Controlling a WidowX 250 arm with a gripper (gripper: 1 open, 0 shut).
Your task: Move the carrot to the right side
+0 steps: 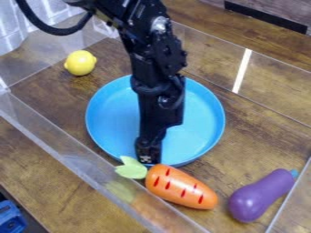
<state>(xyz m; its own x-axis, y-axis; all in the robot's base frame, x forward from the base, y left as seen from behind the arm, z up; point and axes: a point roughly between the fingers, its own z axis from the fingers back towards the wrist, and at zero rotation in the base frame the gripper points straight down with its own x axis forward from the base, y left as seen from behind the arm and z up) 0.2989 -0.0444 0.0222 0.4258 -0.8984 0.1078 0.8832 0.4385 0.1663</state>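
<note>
The orange toy carrot (183, 187) lies on the wooden table in front of the blue plate (201, 105), with its green leafy top (130, 167) pointing left. My gripper (145, 152) points almost straight down over the plate's front rim, just above and behind the leafy top. Its jaws look closed and hold nothing. From this angle I cannot tell whether the fingertips touch the leaves.
A yellow lemon (80, 62) sits at the back left. A purple eggplant (261, 196) lies at the front right, close to the carrot's tip. Clear plastic walls (49, 136) enclose the work area.
</note>
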